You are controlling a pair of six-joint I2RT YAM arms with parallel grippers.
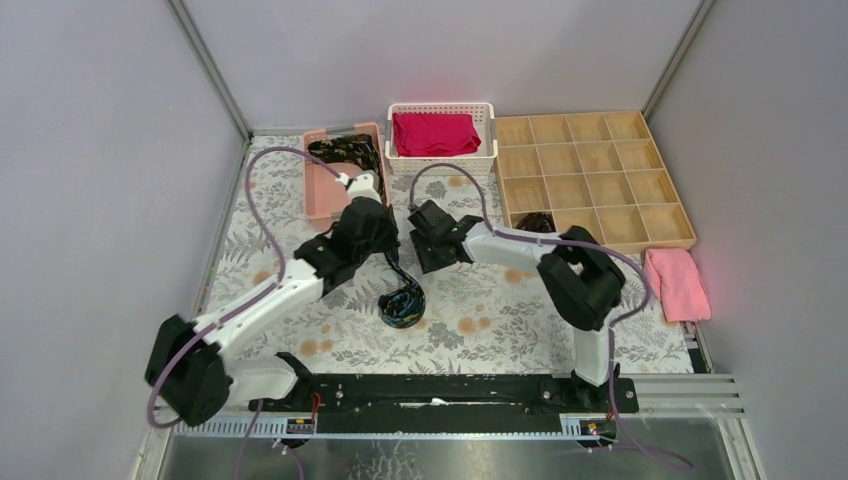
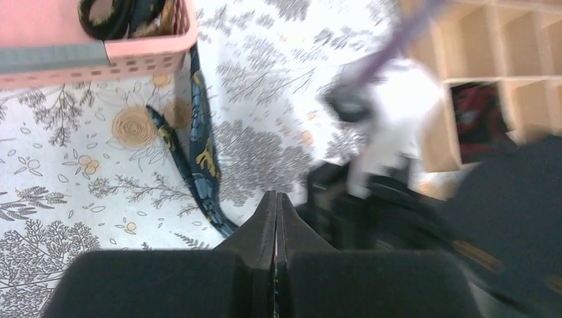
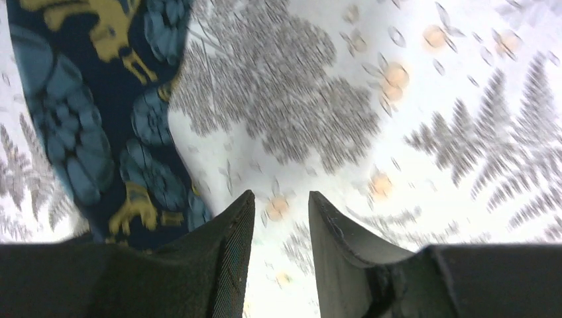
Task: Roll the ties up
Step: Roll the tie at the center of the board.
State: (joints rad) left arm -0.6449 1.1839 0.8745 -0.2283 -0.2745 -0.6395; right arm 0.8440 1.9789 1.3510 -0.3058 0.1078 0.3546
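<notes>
Reaching in from the near edge, two robot arms meet over the middle of a desk (image 1: 500,325) covered in a grey floral print. A dark tie (image 1: 402,303) with blue and gold flowers lies on the desk between them, loosely looped into a rough coil, with a strip running from it toward the far left. The left tool (image 2: 276,199) has its two fingers pressed flat together. The tie's strip passes just beside it and slips out of sight behind one finger, so it is unclear whether any fabric is pinched. The right tool (image 3: 280,199) hangs low over the bare desk with its fingers apart and nothing between them, and the tie lies just to its left. At the far left sits a pink basket (image 1: 318,190) with more dark patterned ties (image 1: 343,152) piled in its far end. Beside it, to the right, a white basket (image 1: 488,140) holds a folded red cloth (image 1: 435,133). Farther right lies a wooden tray (image 1: 610,190) divided into square compartments, and a dark coil (image 1: 535,222) sits in one toward its near left corner. A pink towel (image 1: 677,283) lies on the desk near the tray's near right corner.
</notes>
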